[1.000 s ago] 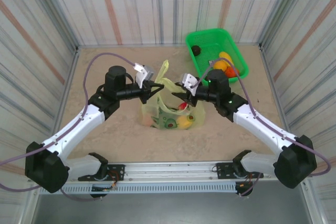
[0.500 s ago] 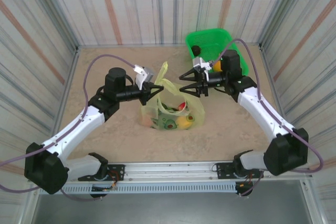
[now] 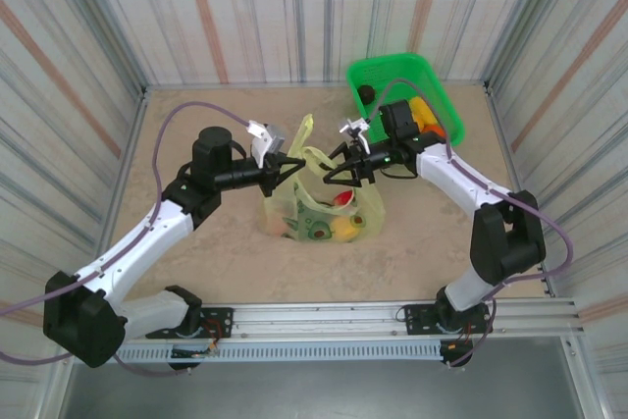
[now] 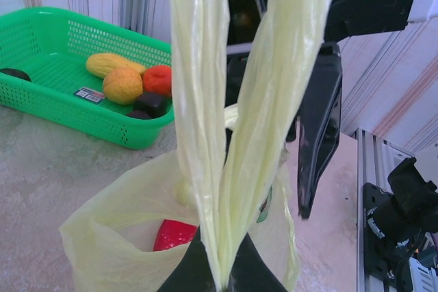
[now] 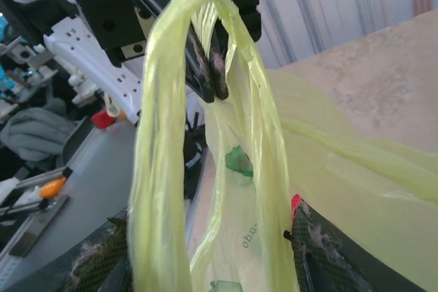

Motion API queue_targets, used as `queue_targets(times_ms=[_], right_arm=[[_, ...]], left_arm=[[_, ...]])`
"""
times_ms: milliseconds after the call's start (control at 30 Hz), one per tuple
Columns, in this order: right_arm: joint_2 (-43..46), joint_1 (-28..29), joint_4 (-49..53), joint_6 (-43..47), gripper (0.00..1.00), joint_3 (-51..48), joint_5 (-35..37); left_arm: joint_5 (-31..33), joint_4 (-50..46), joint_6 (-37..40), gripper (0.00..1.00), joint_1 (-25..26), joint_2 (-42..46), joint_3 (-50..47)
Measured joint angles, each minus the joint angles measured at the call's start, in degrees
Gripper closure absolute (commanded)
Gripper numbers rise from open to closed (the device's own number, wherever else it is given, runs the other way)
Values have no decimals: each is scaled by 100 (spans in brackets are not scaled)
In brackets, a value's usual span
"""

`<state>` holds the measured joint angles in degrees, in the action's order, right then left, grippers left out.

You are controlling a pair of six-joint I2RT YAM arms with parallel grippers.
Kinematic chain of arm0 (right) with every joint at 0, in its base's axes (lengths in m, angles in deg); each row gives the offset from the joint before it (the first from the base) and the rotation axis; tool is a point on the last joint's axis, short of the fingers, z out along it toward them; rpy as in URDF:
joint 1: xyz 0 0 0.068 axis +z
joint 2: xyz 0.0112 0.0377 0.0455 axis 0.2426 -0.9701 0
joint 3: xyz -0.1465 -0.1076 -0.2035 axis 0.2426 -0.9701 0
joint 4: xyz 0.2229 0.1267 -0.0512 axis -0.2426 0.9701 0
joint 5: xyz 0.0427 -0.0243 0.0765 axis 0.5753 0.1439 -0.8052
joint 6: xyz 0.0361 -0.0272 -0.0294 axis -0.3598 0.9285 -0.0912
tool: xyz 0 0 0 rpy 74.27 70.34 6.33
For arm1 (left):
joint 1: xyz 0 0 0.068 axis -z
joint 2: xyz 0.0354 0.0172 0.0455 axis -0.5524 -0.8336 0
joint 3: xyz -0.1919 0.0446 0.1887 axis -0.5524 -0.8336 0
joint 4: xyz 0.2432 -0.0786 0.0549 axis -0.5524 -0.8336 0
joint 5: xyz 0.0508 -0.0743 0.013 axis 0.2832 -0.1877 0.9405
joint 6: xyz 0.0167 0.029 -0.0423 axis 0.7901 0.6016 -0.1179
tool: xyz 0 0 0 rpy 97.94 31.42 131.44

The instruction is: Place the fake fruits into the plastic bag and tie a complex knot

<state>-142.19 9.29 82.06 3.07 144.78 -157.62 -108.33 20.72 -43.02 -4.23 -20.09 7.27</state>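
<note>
The yellow-green plastic bag [image 3: 365, 211] stands mid-table with fake fruits inside, a red one [image 3: 341, 198] and a yellow one [image 3: 343, 231]. My left gripper [image 3: 291, 168] is shut on one handle loop, whose two strips [image 4: 205, 135] rise from its closed jaws [image 4: 222, 268]. The red fruit [image 4: 174, 234] shows through the bag mouth. My right gripper [image 3: 339, 168] is open at the other side of the bag top. Its fingers [image 5: 328, 251] stand wide apart with a twisted handle loop [image 5: 161, 169] hanging between them. More fruits lie in the basket: yellow [image 4: 113, 64], orange [image 4: 123, 85], red [image 4: 159, 78] and dark [image 4: 147, 104].
The rigid green basket [image 3: 385, 71] sits at the back right, just behind the right forearm. Striped walls close in the table on three sides. Sandy tabletop [image 3: 196, 252] lies open to the left and in front of the bag.
The right arm swung up toward the basket, turned its wrist and came back to the bag top. The left gripper has held its handle still.
</note>
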Motion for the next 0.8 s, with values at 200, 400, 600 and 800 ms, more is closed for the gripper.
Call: queue_targets(times_ms=[200, 400, 600, 800], right_arm=[[-214, 179, 52, 111, 50, 0, 103], [146, 245, -702, 63, 97, -544, 1163], [1451, 691, -2063, -173, 100, -1646, 3167], [2299, 1410, -3226, 39, 100, -2223, 4651]], left_arm=[[-55, 63, -17, 100, 0, 0, 0], [-46, 85, -74, 100, 0, 0, 0], [98, 83, -181, 100, 0, 7, -35], [140, 59, -365, 100, 0, -90, -31]])
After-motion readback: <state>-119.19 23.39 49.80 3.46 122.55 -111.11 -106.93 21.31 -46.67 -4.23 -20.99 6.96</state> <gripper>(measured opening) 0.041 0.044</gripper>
